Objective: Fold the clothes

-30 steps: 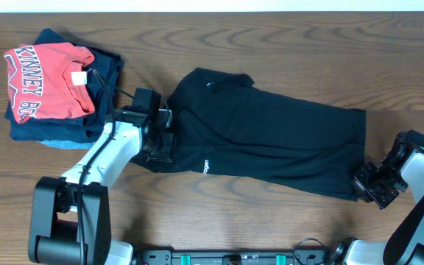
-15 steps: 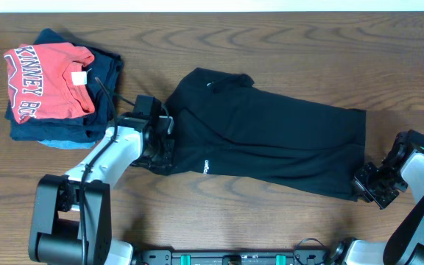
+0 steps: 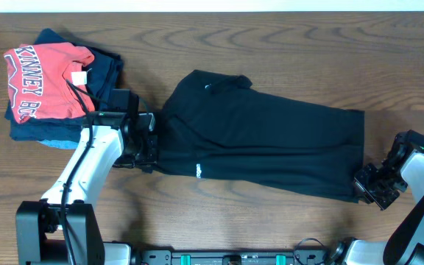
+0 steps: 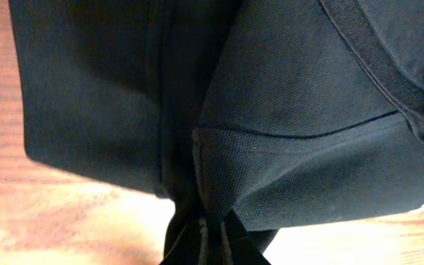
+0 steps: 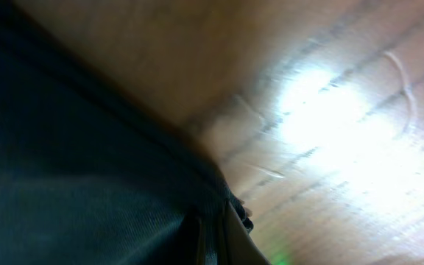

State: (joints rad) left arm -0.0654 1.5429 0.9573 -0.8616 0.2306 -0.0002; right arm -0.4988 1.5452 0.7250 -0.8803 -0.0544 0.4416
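My left tool is pinching the black garment at one end and my right tool at the other, stretching it flat across the counter. Uneven pulling risks slipping fabric and a crooked fold.

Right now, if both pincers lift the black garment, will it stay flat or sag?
Probably sag: the garment puckers into folds where the left pincer pinches it, so it looks floppy. It lies thin and flat, so likely light. Its matte knit should hardly slip from the right pincer.
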